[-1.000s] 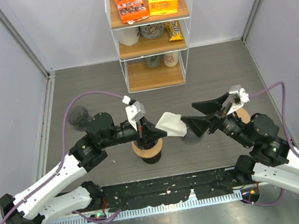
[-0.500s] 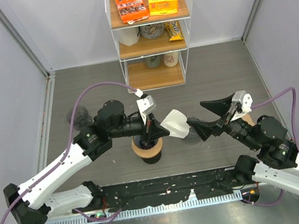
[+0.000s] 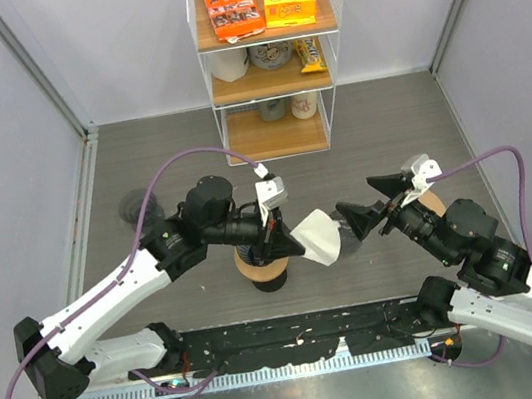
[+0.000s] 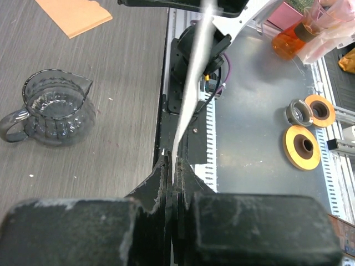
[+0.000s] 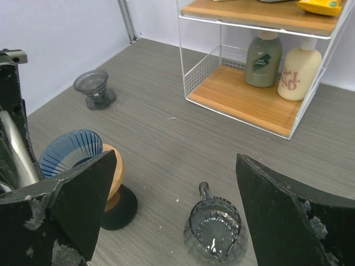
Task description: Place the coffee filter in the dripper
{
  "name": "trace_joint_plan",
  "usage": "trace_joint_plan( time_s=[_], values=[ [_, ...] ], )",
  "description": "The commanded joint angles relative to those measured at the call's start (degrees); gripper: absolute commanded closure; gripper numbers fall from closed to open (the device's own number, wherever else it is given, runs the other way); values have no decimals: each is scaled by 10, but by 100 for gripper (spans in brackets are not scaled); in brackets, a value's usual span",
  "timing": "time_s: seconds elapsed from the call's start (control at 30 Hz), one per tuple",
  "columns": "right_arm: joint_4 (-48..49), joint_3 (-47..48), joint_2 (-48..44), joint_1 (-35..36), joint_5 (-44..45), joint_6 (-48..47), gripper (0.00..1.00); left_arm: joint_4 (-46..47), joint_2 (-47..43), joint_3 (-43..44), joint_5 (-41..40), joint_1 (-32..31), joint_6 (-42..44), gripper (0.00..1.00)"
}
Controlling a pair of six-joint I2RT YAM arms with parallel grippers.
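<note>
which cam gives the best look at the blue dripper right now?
Right wrist: the blue dripper shows its ribbed open cone on its stand, partly hidden behind the gripper's left finger. Top external: the left gripper, shut on the coffee filter, hides most of it. Left wrist: not in view.

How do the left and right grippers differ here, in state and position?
The left gripper has its fingers shut on the white coffee filter; the right gripper has its fingers spread wide and holds nothing. The left gripper is right by the blue dripper, while the right gripper is off to the side, near the glass pitcher. Both point towards the filter between them.
</note>
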Motion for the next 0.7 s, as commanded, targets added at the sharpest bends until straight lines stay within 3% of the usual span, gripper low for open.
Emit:
trace_joint_plan(
  time_s=[0.0,0.33,0.67],
  values=[
    [-15,29,7,3,36,2,5,2,-5,14,24,1,0,100],
    [-21,45,11,3,-72,1,5,-19,4,23,-25,1,-14,100],
    [-37,51,13,3,-119,13,5,-23,16,30,-31,2,-25,100]
  ],
)
